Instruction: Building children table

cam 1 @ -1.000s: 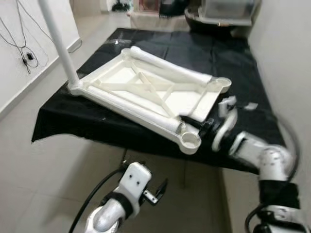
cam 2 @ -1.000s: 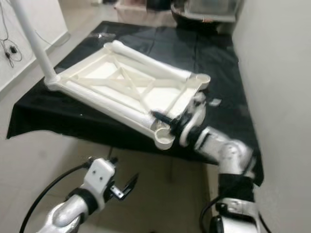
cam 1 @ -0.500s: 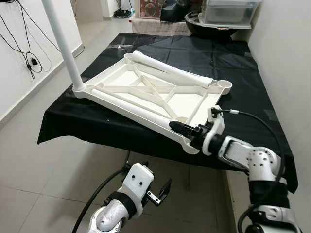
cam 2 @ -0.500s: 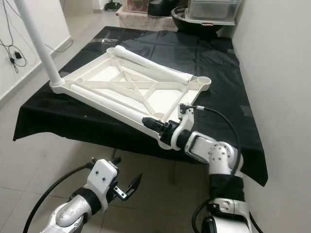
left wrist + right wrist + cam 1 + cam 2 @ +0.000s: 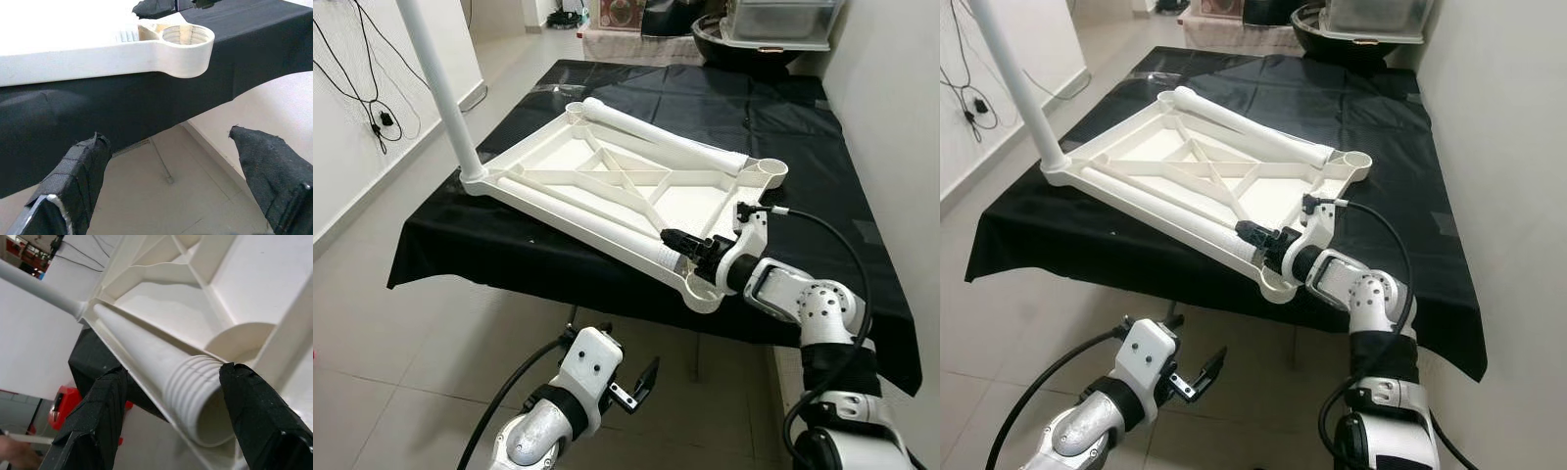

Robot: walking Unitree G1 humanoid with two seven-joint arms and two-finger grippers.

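A white plastic table top (image 5: 700, 201) lies upside down on the black-draped surface (image 5: 783, 127). One white leg (image 5: 435, 78) stands upright in its near left corner. Two loose legs lie inside the top, one along the near edge (image 5: 587, 217) and one along the far edge (image 5: 666, 142). My right gripper (image 5: 688, 247) is open, its fingers on either side of the near leg's threaded end (image 5: 195, 387), right by the empty near corner socket (image 5: 702, 287). My left gripper (image 5: 636, 385) hangs open in front of the surface's edge.
The black cloth hangs over the front edge (image 5: 509, 274). Storage tubs (image 5: 773, 24) stand at the far end. A wall (image 5: 891, 117) runs close on the right, and cables (image 5: 372, 108) hang on the left wall. Tiled floor (image 5: 391, 372) lies below.
My right gripper has shifted a little beside the near corner socket, and its fingers now straddle the near leg's threaded end. The camera shifted slightly.
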